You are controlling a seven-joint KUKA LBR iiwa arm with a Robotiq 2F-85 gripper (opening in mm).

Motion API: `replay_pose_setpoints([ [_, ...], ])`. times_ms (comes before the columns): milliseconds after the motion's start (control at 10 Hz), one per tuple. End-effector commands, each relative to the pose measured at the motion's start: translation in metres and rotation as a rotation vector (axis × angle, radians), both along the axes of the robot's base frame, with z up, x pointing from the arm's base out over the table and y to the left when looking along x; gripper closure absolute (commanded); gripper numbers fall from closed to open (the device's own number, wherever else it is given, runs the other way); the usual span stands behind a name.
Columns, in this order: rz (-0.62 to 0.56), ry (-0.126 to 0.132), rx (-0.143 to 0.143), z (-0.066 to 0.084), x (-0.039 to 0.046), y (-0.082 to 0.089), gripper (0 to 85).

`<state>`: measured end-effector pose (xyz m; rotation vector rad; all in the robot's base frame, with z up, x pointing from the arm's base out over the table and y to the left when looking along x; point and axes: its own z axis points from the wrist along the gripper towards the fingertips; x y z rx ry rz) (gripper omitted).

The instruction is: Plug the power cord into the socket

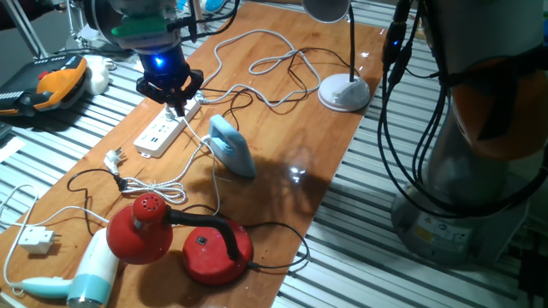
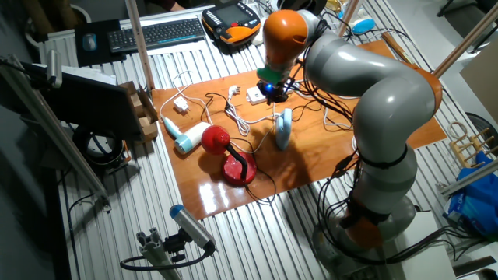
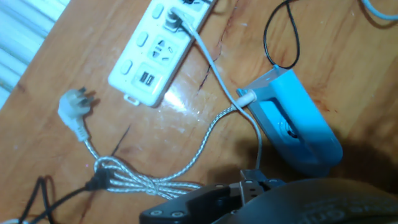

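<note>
1 claw (image 1: 175, 101) hangs high up near the white socket (image 1: 161, 133) on the worktop (image 1: 291, 171); i cannot tell if it grips anything.

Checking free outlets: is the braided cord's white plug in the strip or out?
Out. The white plug lies on the table beside the power strip, prongs bare.

One socket (image 1: 161, 133), two lamps (image 1: 344, 90), one hairdryer (image 1: 86, 275).
</note>
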<state>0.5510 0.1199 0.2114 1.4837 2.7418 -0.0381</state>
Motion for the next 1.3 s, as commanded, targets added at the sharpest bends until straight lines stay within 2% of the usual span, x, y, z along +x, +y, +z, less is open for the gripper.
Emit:
replay_pose_setpoints([
  [0,-0.007,-0.001,-0.002,-0.001,0.0017,0.002,85.0],
  [100,-0.020,-0.003,-0.007,-0.004,0.0062,0.010,85.0],
  [300,-0.030,-0.007,-0.034,-0.009,0.0110,0.029,85.0],
  [700,-0.064,0.013,-0.047,-0.014,0.0286,0.060,85.0],
  [1000,-0.045,0.008,-0.018,-0.025,0.0322,0.067,85.0],
  [1200,-0.032,-0.002,-0.017,-0.032,0.0334,0.071,85.0],
])
